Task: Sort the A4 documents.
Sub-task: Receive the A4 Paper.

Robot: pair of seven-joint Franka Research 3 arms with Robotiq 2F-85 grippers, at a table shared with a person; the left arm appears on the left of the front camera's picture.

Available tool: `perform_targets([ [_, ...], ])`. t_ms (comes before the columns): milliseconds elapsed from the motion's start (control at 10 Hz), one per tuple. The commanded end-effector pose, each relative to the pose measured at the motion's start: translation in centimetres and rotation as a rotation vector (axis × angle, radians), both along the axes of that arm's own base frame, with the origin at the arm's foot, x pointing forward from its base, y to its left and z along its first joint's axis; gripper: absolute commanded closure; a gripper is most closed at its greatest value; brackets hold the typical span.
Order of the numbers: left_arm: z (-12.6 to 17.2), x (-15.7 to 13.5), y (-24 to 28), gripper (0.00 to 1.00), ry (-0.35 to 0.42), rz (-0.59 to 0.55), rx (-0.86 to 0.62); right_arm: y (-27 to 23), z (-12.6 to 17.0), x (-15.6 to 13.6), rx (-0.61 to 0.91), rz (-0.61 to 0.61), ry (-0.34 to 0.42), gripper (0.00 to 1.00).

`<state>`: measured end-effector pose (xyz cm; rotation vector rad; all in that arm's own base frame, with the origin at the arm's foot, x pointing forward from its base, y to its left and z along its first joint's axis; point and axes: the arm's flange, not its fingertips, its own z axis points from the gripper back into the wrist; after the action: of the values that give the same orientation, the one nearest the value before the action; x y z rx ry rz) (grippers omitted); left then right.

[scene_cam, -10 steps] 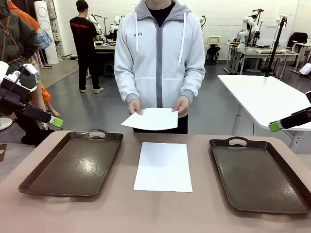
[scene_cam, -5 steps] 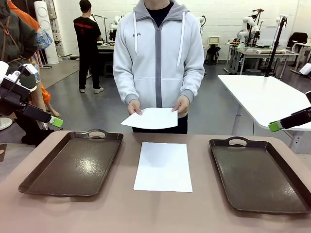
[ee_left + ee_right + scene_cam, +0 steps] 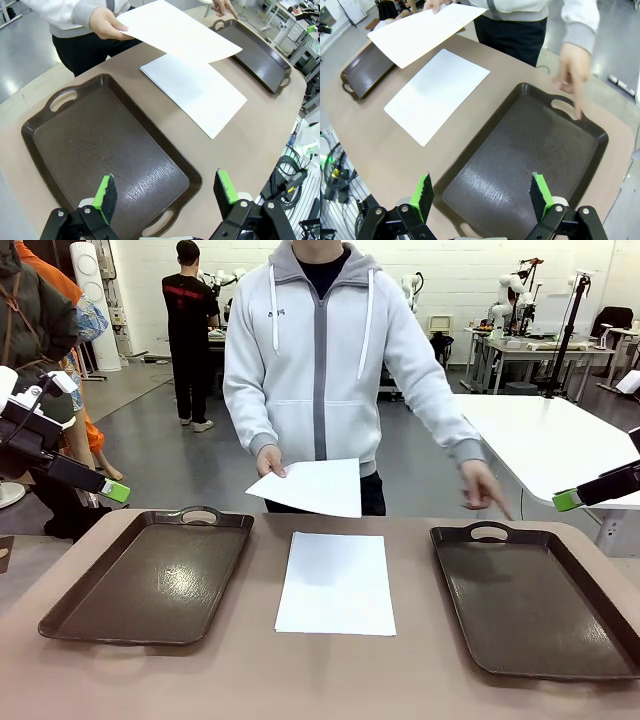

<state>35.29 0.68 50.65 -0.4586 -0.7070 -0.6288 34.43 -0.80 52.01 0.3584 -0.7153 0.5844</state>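
The left jaws and right jaws gape wide, empty. Before them lie the glossy, dark brown, round-cornered left tray (image 3: 100, 145) and right tray (image 3: 520, 160). Between, a thin white sheet (image 3: 336, 583) lies flat on the tan surface (image 3: 300, 680); beyond, a hand (image 3: 270, 460) holds a second sheet (image 3: 312, 487), slightly bowed.

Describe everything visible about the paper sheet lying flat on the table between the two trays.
The A4 sheet is plain white, blank, thin, uncreased. It lies flat on the tan table, long sides running away from the robot, between the left tray and the right tray, apart from both. Only the tabletop touches it; a second sheet in the person's hand is raised near its far end.
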Motion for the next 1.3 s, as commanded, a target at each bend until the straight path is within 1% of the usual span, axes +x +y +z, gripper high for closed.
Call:
perform_targets([
  [0, -0.16, 0.19, 0.16, 0.00, -0.005, -0.007, -0.010, 0.09, -0.09, 0.06, 0.006, 0.005, 0.002, 0.00],
  [1200, -0.16, 0.19, 0.16, 0.00, -0.005, -0.007, -0.010, 0.09, -0.09, 0.06, 0.006, 0.005, 0.002, 0.00],
])
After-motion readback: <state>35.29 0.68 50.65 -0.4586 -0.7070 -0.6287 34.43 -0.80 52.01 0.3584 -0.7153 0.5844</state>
